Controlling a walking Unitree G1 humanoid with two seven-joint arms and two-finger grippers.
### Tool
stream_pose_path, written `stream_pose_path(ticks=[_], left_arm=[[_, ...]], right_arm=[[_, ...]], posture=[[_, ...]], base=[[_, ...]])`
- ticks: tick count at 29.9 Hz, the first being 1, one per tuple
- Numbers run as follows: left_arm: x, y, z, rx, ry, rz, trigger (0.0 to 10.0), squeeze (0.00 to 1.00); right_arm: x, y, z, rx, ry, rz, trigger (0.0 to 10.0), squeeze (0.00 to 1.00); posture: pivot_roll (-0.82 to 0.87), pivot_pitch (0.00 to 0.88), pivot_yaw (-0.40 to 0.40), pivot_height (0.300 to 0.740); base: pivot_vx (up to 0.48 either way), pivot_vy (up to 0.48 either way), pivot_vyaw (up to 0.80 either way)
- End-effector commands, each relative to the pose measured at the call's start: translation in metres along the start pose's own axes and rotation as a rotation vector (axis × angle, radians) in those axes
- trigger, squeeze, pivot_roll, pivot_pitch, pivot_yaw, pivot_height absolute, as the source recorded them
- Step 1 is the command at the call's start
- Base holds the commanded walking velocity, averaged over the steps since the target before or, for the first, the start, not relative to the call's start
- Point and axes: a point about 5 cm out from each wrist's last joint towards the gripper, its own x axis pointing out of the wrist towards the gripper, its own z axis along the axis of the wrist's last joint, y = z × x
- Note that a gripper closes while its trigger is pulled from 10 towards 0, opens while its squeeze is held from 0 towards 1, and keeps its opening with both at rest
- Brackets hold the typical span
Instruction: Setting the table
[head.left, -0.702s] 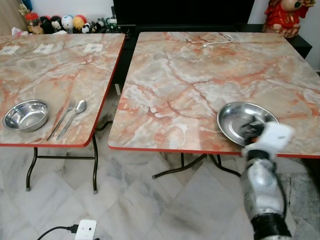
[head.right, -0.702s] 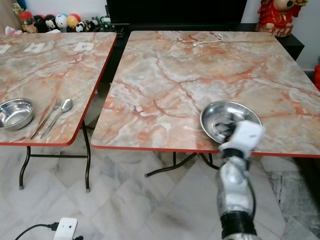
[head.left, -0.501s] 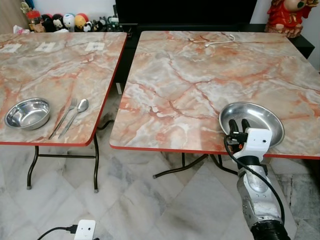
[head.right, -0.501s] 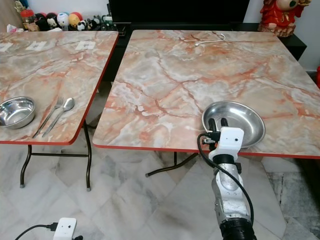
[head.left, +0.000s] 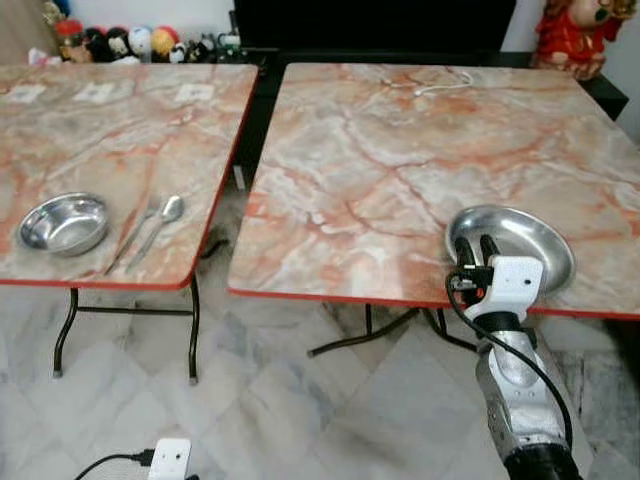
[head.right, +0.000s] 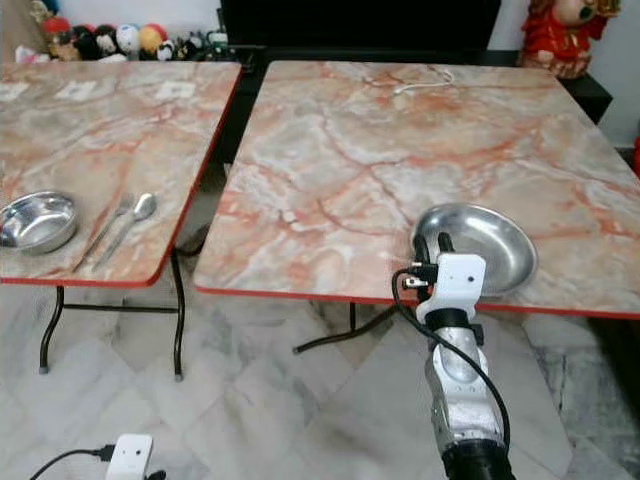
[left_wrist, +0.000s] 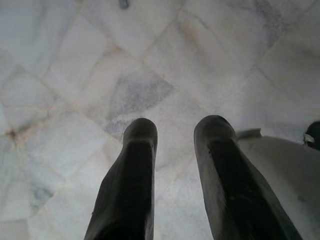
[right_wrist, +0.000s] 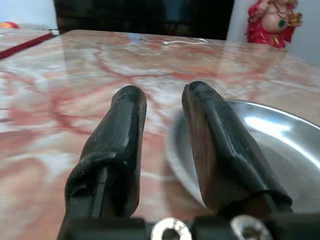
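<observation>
Plate: a shallow round steel plate (head.left: 512, 245) lies flat on the right bench (head.left: 400, 160), close to its near red edge and toward the right corner; being round, it has no long axis and points no particular way.
Right gripper: the right gripper (head.left: 475, 248) stands at the plate's near left rim, its two black fingers (right_wrist: 210, 140) pointing away from the robot over the bench top; they are a little apart with nothing between them, one finger over the rim, the other beside it over marble.
Bowl: a small steel bowl (head.left: 64, 222) sits upright on the left bench (head.left: 110, 130), near the front edge.
Fork and spoon: a fork (head.left: 133, 230) and a spoon (head.left: 158, 226) lie side by side just right of the bowl, long axes running from near-left to far-right, heads at the far end.
Left gripper: the left gripper (left_wrist: 172, 132) hangs over the pale marble floor (left_wrist: 100, 60), fingers parted, holding nothing.
Beyond: a white cable (head.left: 440, 86) lies at the right bench's far edge; small toys (head.left: 130, 44) line the back; a white part of the left wrist shows above the floor.
</observation>
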Motion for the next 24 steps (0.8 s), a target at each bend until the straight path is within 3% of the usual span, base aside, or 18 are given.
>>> stream_pose_path(ticks=[1, 24], left_arm=[[-0.002, 0.005, -0.009, -0.007, 0.036, 0.024, 10.0, 0.00], [-0.003, 0.006, -0.011, -0.023, 0.039, 0.040, 10.0, 0.00]], right_arm=[[0.001, 0.004, 0.005, 0.019, -0.017, 0.005, 10.0, 0.00], [0.016, 0.015, 0.013, 0.046, -0.045, 0.020, 10.0, 0.00]], posture=[[-0.04, 0.081, -0.001, 0.740], [-0.02, 0.071, -0.012, 0.740]], base=[[0.000, 0.480, 0.00], [0.000, 0.480, 0.00]])
